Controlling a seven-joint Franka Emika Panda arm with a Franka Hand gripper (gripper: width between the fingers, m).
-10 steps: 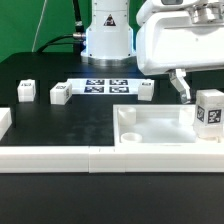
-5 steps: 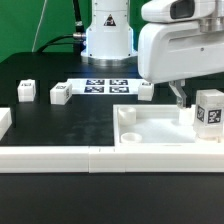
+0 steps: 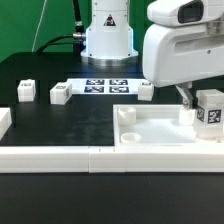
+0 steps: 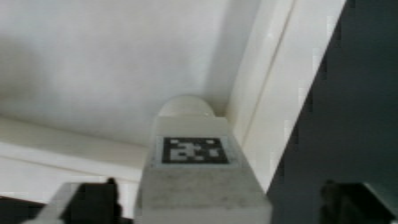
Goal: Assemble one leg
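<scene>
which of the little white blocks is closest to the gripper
The leg standing on the tray at the exterior view's right; the other three blocks rest on the table.

Beyond my bench's far edge stands a plain green backdrop wall; the matte black tabletop runs near to far under even light

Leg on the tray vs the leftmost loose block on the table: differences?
The leg stands upright on a corner of the tray; the leftmost block sits on the black table. The leg is between the open fingers of the gripper; the leftmost block is far from it, untouched. The leg looks larger in the exterior view, though it is also nearer the camera. Both are small white blocks with a dark marking on one face.
</scene>
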